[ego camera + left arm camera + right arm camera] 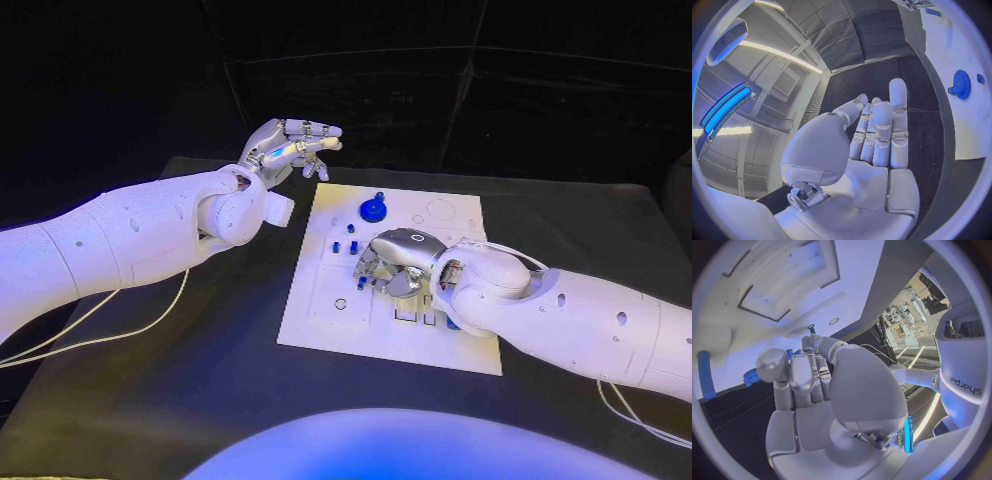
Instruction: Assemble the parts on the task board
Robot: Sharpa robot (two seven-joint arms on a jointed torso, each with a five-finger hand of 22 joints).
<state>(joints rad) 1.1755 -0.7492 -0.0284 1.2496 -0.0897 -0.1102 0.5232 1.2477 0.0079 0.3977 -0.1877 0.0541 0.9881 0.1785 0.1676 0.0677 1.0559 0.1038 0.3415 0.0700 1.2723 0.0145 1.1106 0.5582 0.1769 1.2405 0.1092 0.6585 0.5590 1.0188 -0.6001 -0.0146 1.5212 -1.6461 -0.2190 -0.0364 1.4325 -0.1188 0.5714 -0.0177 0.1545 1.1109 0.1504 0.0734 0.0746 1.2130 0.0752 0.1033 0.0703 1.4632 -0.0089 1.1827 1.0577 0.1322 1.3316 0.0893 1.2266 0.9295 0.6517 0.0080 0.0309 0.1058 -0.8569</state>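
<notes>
Robot's right hand (392, 262) works low over the white task board (325, 320) on the dark surface (173, 400).

What lies under that hand is hidden: its fingers curl down onto the middle of the board among small blue parts (343, 246), and whether they hold one cannot be told. A blue gear-shaped part (374, 209) stands near the board's far edge. The left hand (293, 146) is raised off the board's far left corner, fingers partly curled, close together, holding nothing.

White task board (325, 320); blue parts (374, 209)
</notes>
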